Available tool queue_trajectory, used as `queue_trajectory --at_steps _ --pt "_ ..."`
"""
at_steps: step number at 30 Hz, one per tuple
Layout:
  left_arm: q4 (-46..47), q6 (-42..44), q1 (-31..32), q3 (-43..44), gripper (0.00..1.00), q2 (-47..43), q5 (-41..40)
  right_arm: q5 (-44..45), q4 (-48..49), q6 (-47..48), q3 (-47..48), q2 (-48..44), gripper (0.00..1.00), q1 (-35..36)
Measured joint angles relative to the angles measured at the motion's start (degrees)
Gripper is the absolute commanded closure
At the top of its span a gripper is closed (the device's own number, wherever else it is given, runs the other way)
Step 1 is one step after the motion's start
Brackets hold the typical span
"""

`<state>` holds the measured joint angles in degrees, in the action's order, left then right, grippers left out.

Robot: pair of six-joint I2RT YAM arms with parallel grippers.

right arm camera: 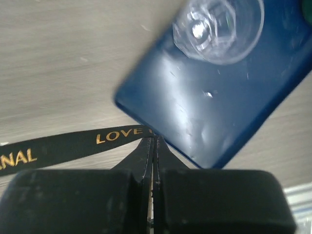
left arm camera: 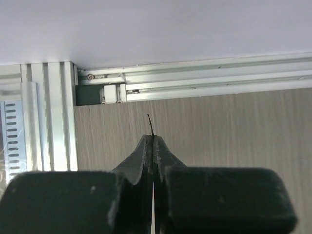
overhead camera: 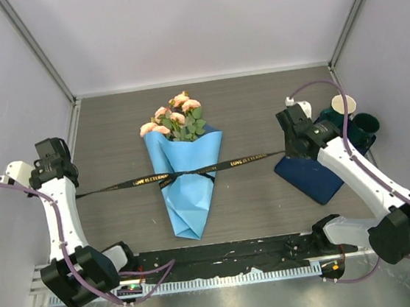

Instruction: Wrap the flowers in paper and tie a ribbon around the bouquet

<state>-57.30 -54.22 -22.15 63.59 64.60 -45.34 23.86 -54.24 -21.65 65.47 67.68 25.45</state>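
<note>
The bouquet (overhead camera: 187,178) lies in the middle of the table. Its pink flowers (overhead camera: 173,118) stick out of the far, wide end of a cone of light blue paper (overhead camera: 189,207). The black ribbon (overhead camera: 134,182) with gold lettering crosses the cone and is knotted at its left side. It runs taut out to both sides. My left gripper (overhead camera: 70,191) is shut on the left end, and only a thin black edge of ribbon (left arm camera: 150,125) pokes past the fingertips (left arm camera: 146,146). My right gripper (right arm camera: 155,140) is shut on the right end of the ribbon (right arm camera: 73,146), at the corner of the navy mat.
A dark navy mat (overhead camera: 315,176) lies at the right under my right arm, with a clear cup (right arm camera: 219,29) on it and dark green containers (overhead camera: 365,128) behind. Aluminium frame rails (left arm camera: 195,83) and white walls close in the table's far and side edges.
</note>
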Motion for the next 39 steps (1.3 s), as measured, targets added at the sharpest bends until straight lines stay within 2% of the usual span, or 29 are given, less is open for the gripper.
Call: queue_trajectory --at_steps 3,7,8,10,11,15,16,18,19,20,23,27,30,31,33,34,35,39 --pt "1.6 0.5 -0.1 -3.2 1.00 1.7 1.0 -1.5 2.3 0.0 -8.7 0.4 1.00 -4.1" --pt "5.9 2.5 -0.1 -8.3 0.97 2.5 6.8 -6.4 4.9 0.2 -11.1 2.1 1.00 -3.8" --pt "6.4 2.7 -0.1 -8.8 0.84 2.5 7.5 -7.5 6.1 0.3 -11.1 2.4 1.00 -3.8" --pt "8.3 3.5 -0.1 -10.7 0.65 1.9 10.2 -9.5 8.2 0.5 -11.1 2.9 0.95 -3.8" --pt "9.1 3.8 -0.1 -11.5 0.36 1.4 11.6 -10.5 8.9 0.6 -11.1 3.3 0.93 -3.8" --pt "11.6 4.1 0.1 -13.3 0.01 -1.1 17.7 -13.9 11.0 1.2 -11.1 7.0 0.75 -3.8" --pt "12.0 4.5 0.6 -13.3 0.00 -1.5 19.1 -14.4 11.3 1.2 -11.1 8.4 0.66 -3.8" --pt "12.7 4.9 2.3 -13.3 0.00 -1.6 21.2 -15.1 11.5 1.0 -11.1 11.1 0.57 -3.8" --pt "12.9 5.2 4.3 -13.3 0.00 -1.6 22.5 -15.0 11.6 0.9 -11.1 12.2 0.47 -3.8" --pt "12.9 5.3 6.4 -13.3 0.00 -1.6 24.3 -14.8 11.6 0.7 -11.1 13.2 0.43 -3.7" --pt "13.0 5.1 11.2 -13.4 0.00 -2.1 31.2 -12.8 11.4 0.1 -11.1 14.3 0.37 -3.4" --pt "17.3 3.9 13.8 -17.9 0.00 -5.5 46.1 -12.1 12.0 0.2 -10.9 13.2 0.36 -0.8" --pt "20.3 4.9 16.3 -18.4 0.19 -3.9 55.2 -16.5 16.6 0.0 -10.9 13.0 0.34 5.9" --pt "21.8 5.4 17.6 -18.1 0.29 -2.7 58.3 -19.4 19.0 -0.5 -10.8 13.1 0.34 8.9" --pt "25.5 6.1 20.3 -17.4 0.39 -0.5 64.6 -25.0 24.6 -1.5 -10.8 13.4 0.32 13.7" --pt "27.0 6.3 21.6 -17.4 0.53 0.1 66.5 -27.6 26.9 -1.9 -10.8 13.8 0.32 15.3" --pt "29.1 6.4 23.3 -17.4 0.59 0.5 68.6 -30.5 30.1 -2.3 -10.8 14.4 0.31 17.0" --pt "34.7 6.0 28.8 -16.9 0.63 1.6 73.0 -35.7 36.7 0.0 -10.6 18.1 0.31 20.3"
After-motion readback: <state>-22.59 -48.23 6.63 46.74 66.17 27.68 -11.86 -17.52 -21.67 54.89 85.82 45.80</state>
